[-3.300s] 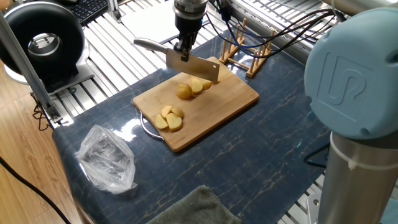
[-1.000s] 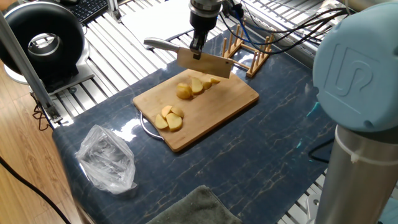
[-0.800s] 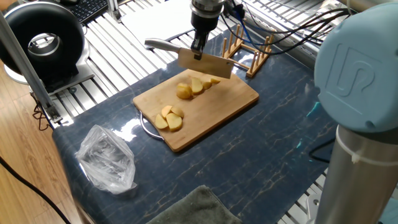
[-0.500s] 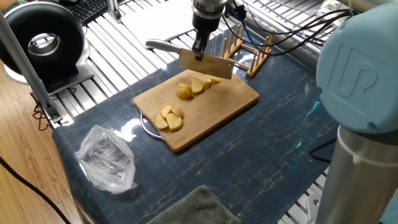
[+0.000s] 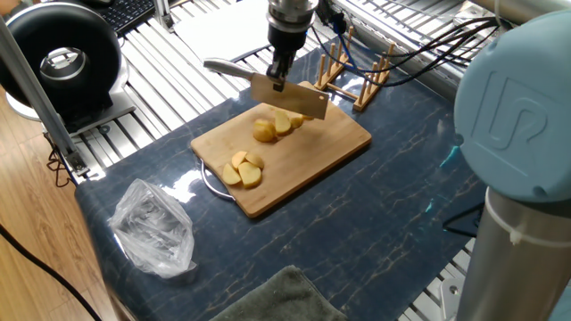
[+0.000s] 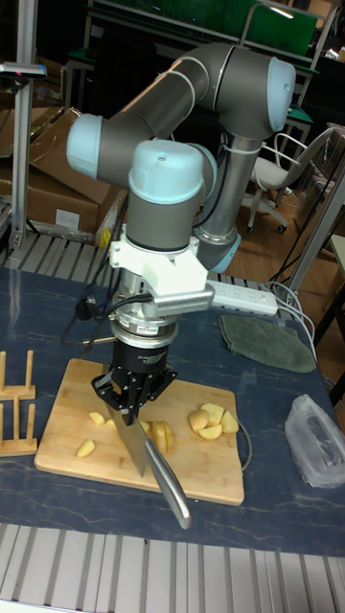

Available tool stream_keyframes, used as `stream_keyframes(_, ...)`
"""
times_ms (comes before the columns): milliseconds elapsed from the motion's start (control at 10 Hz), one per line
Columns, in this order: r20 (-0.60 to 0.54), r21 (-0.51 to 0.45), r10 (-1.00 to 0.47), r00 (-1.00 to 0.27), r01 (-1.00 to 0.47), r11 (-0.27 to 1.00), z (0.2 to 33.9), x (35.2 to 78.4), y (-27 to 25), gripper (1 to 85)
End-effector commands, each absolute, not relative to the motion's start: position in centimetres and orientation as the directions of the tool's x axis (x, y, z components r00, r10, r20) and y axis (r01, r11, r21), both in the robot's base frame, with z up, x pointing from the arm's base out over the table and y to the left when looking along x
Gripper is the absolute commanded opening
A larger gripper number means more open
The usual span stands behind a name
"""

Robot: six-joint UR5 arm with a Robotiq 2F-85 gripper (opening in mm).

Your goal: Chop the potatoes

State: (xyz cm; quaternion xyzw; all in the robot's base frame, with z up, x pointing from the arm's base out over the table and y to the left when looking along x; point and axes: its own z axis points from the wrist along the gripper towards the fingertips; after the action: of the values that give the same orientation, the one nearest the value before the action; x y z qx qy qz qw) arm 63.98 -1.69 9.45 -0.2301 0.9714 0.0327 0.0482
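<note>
The potatoes lie in pale-yellow pieces on a bamboo board [image 5: 317,147]. One cluster [image 5: 276,125] sits at the board's far middle, another [image 5: 242,169] near its front left corner. My gripper [image 5: 278,77] is shut on a cleaver [image 5: 288,100], whose blade hangs just above the far cluster with its handle [image 5: 225,68] pointing left. In the tall fixed view the gripper [image 6: 128,410] holds the cleaver blade [image 6: 135,446] down over the board [image 6: 203,471]. There, potato pieces lie at the left [image 6: 87,447], beside the blade [image 6: 160,436] and to the right [image 6: 212,421].
A wooden rack [image 5: 345,73] stands just behind the board. A crumpled plastic bag [image 5: 153,228] and a grey cloth [image 5: 275,300] lie towards the front. A black round device [image 5: 59,59] sits far left. A wire ring [image 5: 209,183] pokes out under the board.
The gripper and cleaver have shifted a little. The potato pieces have not moved.
</note>
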Motion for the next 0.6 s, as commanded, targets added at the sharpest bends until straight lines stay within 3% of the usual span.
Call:
stream_keyframes(0, -0.109, 0.052, -0.413, -0.904, -0.421, 0.906, 9.98, 64.09, -0.29, 1.0)
stream_keyframes(500, -0.092, 0.028, -0.383, -0.919, -0.387, 0.922, 9.93, 64.34, -0.20, 1.0)
